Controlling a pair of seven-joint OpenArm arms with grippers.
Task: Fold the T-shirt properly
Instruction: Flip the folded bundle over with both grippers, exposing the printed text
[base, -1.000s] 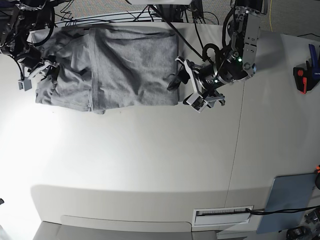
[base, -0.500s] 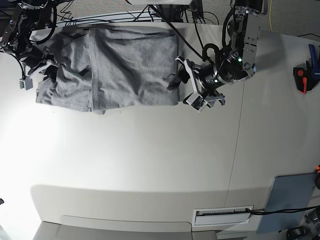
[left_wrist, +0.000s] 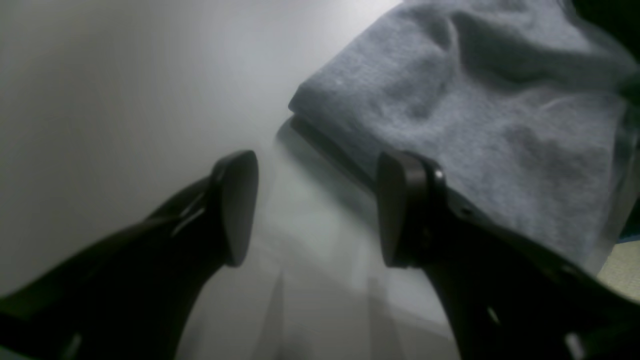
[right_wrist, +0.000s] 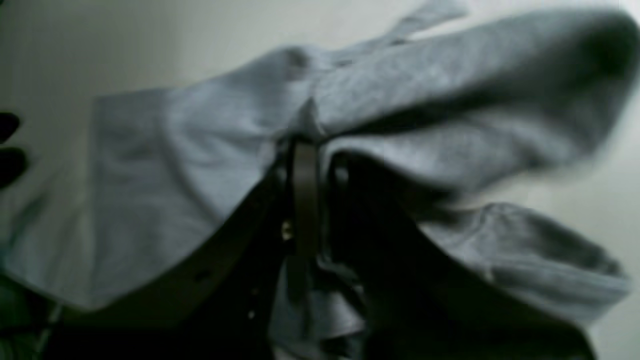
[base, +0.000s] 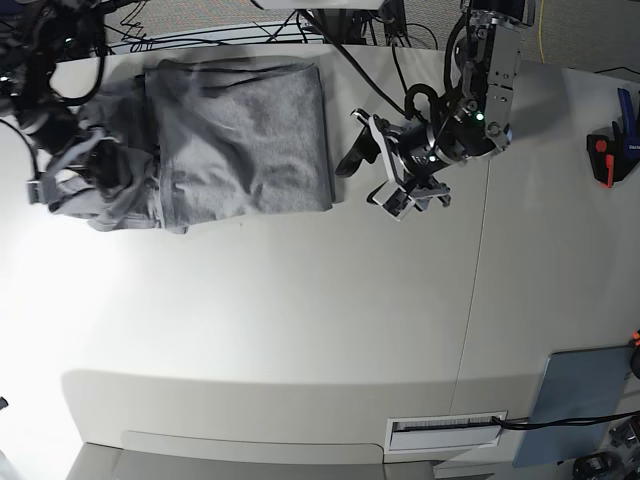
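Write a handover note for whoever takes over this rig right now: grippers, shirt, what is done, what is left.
Right gripper: shut on a bunch of the T-shirt in its left part, cloth lifted.
Left gripper: open, holding nothing, beside the shirt's near corner on the table.
Done: shirt partly folded, plain grey side up.
Left: lay the pinched side over, smooth the bunched part, finish folding.
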